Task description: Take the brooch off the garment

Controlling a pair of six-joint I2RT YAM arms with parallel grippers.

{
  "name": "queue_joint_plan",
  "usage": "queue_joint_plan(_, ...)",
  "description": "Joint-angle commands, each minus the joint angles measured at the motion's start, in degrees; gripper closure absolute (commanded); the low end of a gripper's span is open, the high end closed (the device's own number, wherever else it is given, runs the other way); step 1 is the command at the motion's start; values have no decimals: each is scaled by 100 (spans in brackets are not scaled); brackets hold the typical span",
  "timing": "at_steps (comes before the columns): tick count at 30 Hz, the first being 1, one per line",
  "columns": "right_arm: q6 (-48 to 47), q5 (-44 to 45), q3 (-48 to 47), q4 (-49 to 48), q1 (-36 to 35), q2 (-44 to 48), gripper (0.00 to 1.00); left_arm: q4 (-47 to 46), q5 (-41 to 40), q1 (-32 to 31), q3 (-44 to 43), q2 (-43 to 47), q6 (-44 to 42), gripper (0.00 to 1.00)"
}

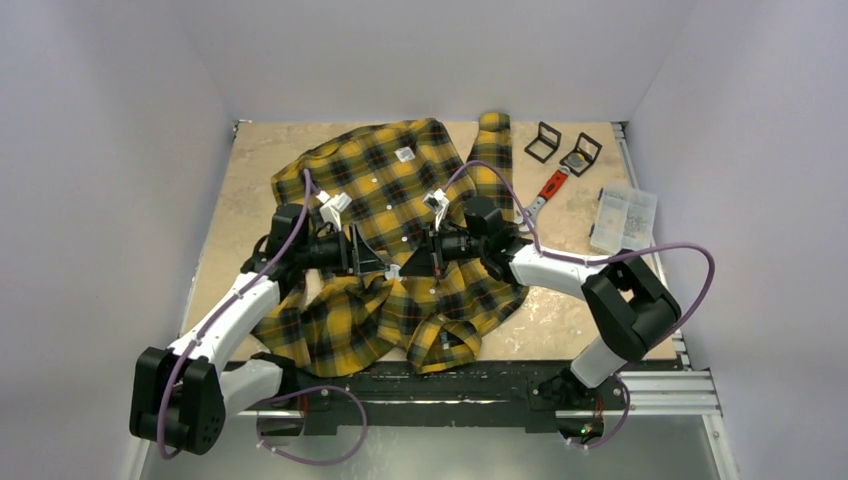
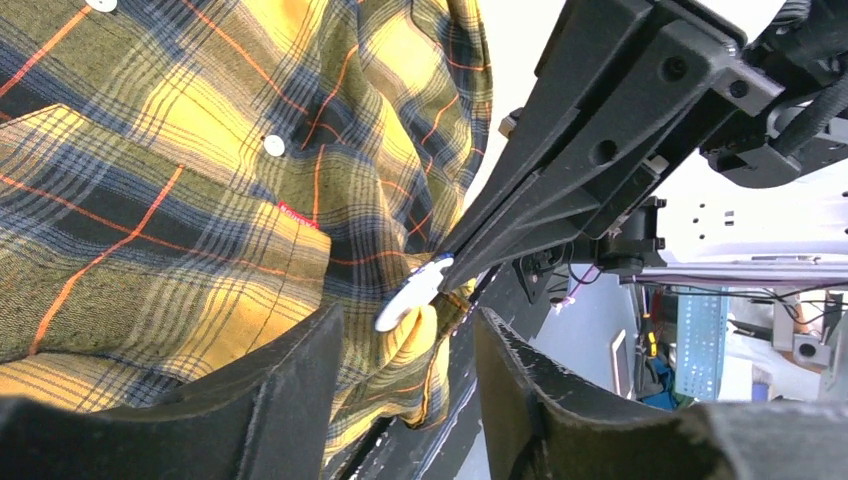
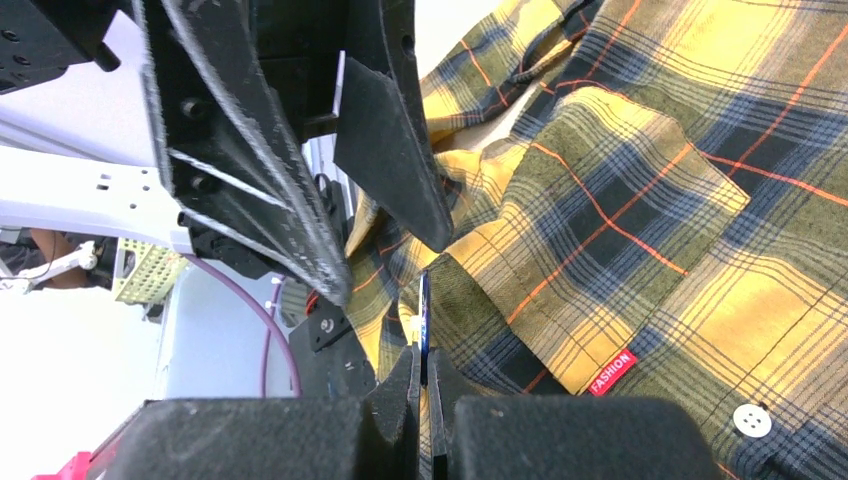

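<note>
The yellow and black plaid garment lies crumpled across the table; it also fills the left wrist view and the right wrist view. The brooch is a small white disc with a blue rim on a lifted fold of cloth, seen edge-on from the right wrist and as a white speck from above. My right gripper is shut on the brooch's edge. My left gripper faces it, open, its fingers standing either side of the fold just below the brooch.
Two black brackets, a red-handled tool and a clear plastic box lie at the back right of the table. A red label sits on the shirt pocket. The two grippers meet tip to tip above the shirt's middle.
</note>
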State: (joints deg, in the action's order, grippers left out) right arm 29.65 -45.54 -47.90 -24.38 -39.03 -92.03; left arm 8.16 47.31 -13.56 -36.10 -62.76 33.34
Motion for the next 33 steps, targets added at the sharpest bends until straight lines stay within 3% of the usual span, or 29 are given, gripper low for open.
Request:
queue_joint_plan(1, -122, 70, -97, -136, -68, 270, 100, 89, 44, 21, -33, 105, -436, 53)
queue_joint_plan(5, 196, -25, -46, -424, -66, 235, 100, 302, -287, -171, 0, 212, -967, 54)
queue_joint_plan(17, 392, -279, -121, -586, -70, 102, 100, -79, -476, -507, -72, 10, -763, 58)
queue_joint_plan(33, 339, -183, -94, -723, -205, 228, 100, 417, -1338, -525, -204, -179, -279, 78)
